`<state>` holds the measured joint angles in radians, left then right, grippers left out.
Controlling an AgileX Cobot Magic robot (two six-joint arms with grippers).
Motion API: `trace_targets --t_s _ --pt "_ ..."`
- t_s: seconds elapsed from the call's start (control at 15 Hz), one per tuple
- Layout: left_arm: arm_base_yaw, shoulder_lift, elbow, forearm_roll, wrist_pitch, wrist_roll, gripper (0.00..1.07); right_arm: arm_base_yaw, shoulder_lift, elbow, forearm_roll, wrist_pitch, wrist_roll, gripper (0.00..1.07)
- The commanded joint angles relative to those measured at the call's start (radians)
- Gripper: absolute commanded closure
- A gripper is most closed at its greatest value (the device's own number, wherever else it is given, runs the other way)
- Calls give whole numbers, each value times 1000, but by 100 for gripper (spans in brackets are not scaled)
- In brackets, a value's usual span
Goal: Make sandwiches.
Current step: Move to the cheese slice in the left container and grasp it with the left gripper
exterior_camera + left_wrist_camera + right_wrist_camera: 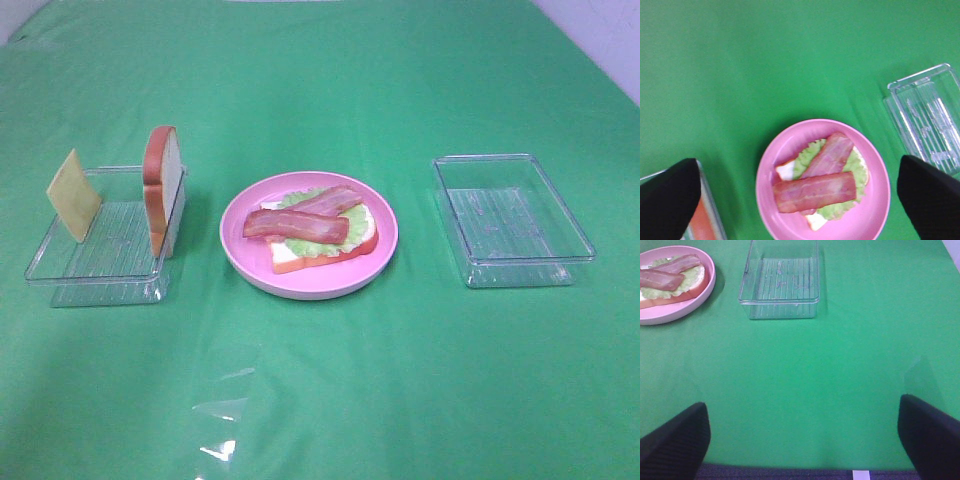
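Sandwich [320, 232] part-stacked; my left gripper [795, 165] and right gripper [802, 402] both stand spread wide, holding nothing.

Count: one bread slice [300, 258] flat on one pink plate [250, 272], one lettuce leaf [322, 243], two overlapping bacon strips [296, 224], all below and between my left gripper's fingers. A second bread slice [163, 190] stands on edge and one cheese square [73, 195] leans in a clear tray [60, 272] just beside that gripper. The second clear tray [580, 238] lies ahead of my right gripper. Green cloth [330, 380] covers the table, with a pale wall [605, 40] behind.
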<state>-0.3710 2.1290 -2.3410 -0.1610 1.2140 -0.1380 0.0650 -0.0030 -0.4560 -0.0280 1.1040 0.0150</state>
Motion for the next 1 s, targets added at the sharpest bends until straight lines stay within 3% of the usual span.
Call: trace_targets --t_s 0.07,0.2,0.27,0.47,0.73,1.0 --pt "96 -96 114 11 105 -4 6 -5 -26 4 2 -6 -9 10" --pt "149 -142 186 11 105 0 6 -5 -26 4 2 -6 -9 10" --pt "208 -202 291 30 105 24 6 -5 -26 4 2 -6 -9 10" --pt "265 -249 396 75 105 37 6 -5 -26 4 2 -6 -9 10" --pt "324 -253 427 78 104 37 7 -5 -25 4 2 -6 -9 10" --pt "334 -207 432 75 87 42 7 -5 -25 4 2 -6 -9 10"
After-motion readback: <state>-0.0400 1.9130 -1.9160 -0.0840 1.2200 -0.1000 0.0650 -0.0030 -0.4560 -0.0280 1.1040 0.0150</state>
